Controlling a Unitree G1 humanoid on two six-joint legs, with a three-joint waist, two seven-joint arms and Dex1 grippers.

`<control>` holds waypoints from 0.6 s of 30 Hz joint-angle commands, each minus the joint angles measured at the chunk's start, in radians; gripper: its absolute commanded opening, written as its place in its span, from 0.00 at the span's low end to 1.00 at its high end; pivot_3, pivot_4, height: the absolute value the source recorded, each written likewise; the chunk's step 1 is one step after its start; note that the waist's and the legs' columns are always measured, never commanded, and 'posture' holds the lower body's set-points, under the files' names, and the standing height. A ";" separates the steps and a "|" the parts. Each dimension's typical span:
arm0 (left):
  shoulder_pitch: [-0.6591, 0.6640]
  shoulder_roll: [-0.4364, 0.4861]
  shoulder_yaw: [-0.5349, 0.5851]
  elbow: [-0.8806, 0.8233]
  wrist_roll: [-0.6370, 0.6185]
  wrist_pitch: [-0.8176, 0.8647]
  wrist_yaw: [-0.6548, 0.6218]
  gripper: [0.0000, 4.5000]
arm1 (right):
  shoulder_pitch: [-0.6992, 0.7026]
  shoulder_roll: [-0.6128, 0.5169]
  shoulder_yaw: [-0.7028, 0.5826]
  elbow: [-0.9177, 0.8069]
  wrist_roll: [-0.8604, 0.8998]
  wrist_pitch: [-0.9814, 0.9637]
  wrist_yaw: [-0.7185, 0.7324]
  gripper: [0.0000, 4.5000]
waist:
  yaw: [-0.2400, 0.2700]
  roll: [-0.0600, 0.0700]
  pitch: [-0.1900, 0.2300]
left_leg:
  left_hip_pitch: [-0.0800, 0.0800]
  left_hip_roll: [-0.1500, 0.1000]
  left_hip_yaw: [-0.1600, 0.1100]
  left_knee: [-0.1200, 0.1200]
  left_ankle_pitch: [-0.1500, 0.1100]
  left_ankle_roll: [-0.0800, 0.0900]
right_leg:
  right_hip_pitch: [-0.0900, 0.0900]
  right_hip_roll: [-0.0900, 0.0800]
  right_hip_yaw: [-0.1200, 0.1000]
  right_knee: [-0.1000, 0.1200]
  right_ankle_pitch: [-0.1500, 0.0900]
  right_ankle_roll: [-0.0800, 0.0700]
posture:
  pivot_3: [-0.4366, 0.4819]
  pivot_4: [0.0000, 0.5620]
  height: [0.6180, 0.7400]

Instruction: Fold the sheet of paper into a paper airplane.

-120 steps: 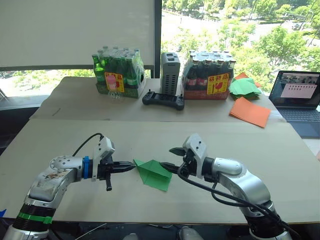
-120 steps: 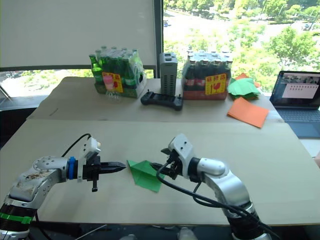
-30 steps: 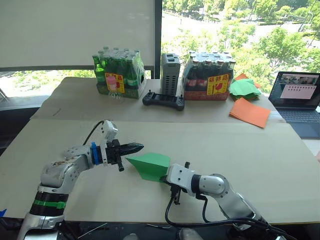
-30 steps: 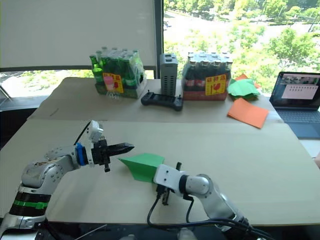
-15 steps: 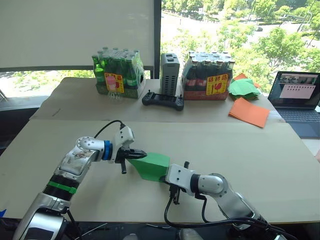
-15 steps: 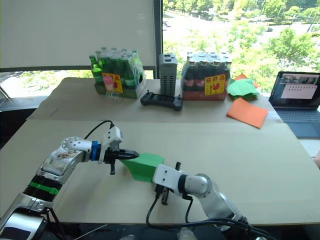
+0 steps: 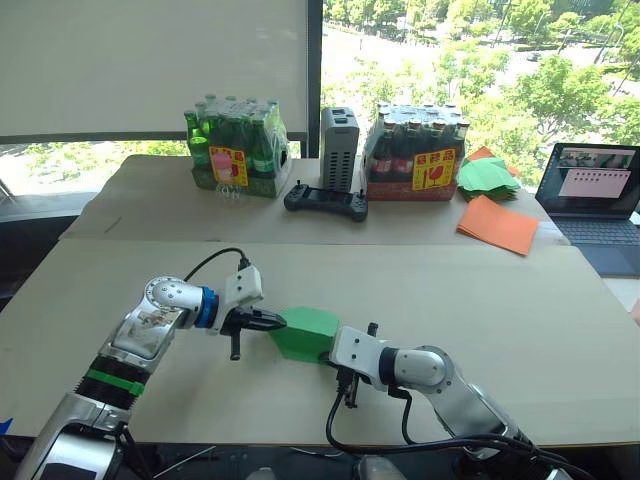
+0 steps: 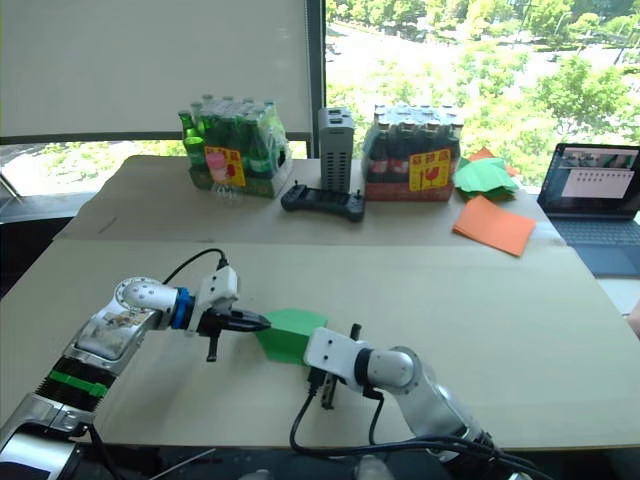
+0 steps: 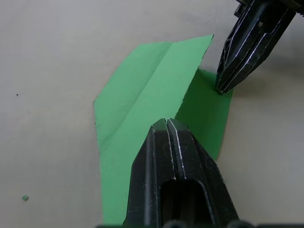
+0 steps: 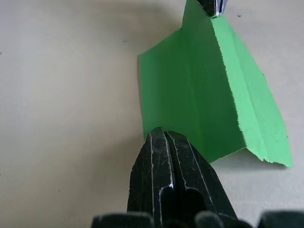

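Observation:
The sheet of paper point(image 7: 305, 331) is bright green and partly folded, standing partly up near the front middle of the table, with a crease along its upper flap point(image 9: 152, 90). My left gripper point(image 7: 279, 321) is shut, and its tip rests on the paper's left part with nothing between the fingers. My right gripper point(image 9: 220, 89) is also shut. Its tip touches the paper's lower layer at the opposite, near-right edge. In the right wrist view the right gripper point(image 10: 160, 131) sits at the paper's edge, with the left fingertips point(image 10: 212, 6) at the far corner.
At the back stand two packs of bottles point(image 7: 236, 150) point(image 7: 416, 152), a grey box point(image 7: 340, 146) and a black controller point(image 7: 326, 201). A heap of green folded papers point(image 7: 490, 173), orange sheets point(image 7: 499, 224) and a laptop point(image 7: 598, 195) lie at the back right.
My left gripper has come down and in from above the paper's left tip onto the paper. The paper has changed shape. My right arm has come down and its gripper has closed.

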 commanded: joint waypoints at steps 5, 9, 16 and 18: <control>0.005 0.011 0.017 -0.038 -0.001 0.007 -0.014 0.00 | 0.008 -0.006 0.013 0.033 -0.012 0.045 0.003 0.01 | 0.000 0.000 0.000 | 0.000 0.000 0.000 0.000 0.000 0.000 | 0.000 0.000 0.000 0.000 0.000 0.000 | 0.48 0.27 1.00; 0.021 0.024 0.004 -0.046 0.012 -0.004 -0.031 0.00 | 0.010 -0.012 0.006 0.019 -0.008 0.052 0.008 0.01 | 0.000 0.000 0.000 | 0.000 0.000 0.000 0.000 0.000 0.000 | 0.000 0.000 0.000 0.000 0.000 0.000 | 0.48 0.27 1.00; 0.045 -0.003 -0.001 -0.067 0.007 0.004 -0.005 0.00 | 0.050 0.011 -0.055 -0.102 0.085 0.157 0.010 0.01 | 0.006 0.000 0.000 | -0.002 0.000 0.000 0.000 0.000 0.000 | -0.001 0.000 0.000 -0.001 0.000 0.000 | 0.48 0.27 1.00; 0.054 -0.010 -0.005 -0.076 0.009 0.005 0.002 0.00 | 0.066 0.013 -0.073 -0.134 0.104 0.190 0.002 0.01 | 0.008 0.000 0.000 | -0.003 0.000 0.000 0.000 0.000 0.000 | -0.001 0.000 0.000 -0.001 0.000 0.000 | 0.48 0.27 1.00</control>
